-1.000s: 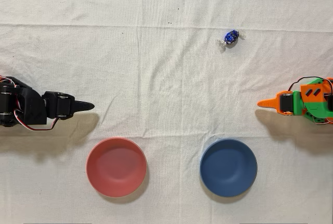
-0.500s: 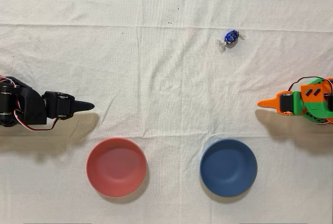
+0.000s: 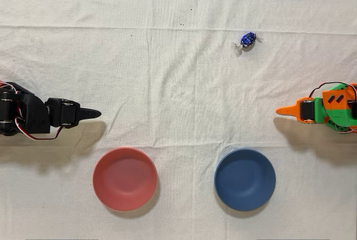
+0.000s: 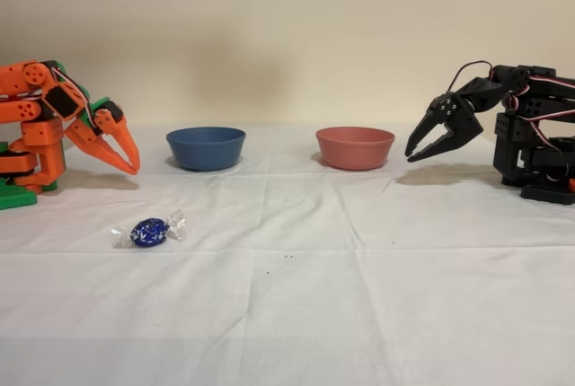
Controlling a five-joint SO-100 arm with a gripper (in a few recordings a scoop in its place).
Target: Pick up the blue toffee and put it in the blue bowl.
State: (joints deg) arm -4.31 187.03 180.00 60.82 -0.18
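The blue toffee (image 3: 247,40) lies on the white cloth in its shiny dark-blue foil with clear twisted ends; in the fixed view the toffee (image 4: 149,232) is in front of the orange arm. The blue bowl (image 3: 245,180) stands empty, seen beside the arm in the fixed view as a low round dish (image 4: 206,153). My orange gripper (image 3: 280,110) hovers at the right edge of the overhead view, between toffee and bowl. Its fingers meet at the tip, shut with nothing held (image 4: 134,169), pointing down just above the cloth.
An empty pink-red bowl (image 3: 124,178) sits left of the blue one in the overhead view. The idle black arm (image 3: 33,117) rests at the far left there. Creased white cloth (image 3: 178,84) covers the whole table.
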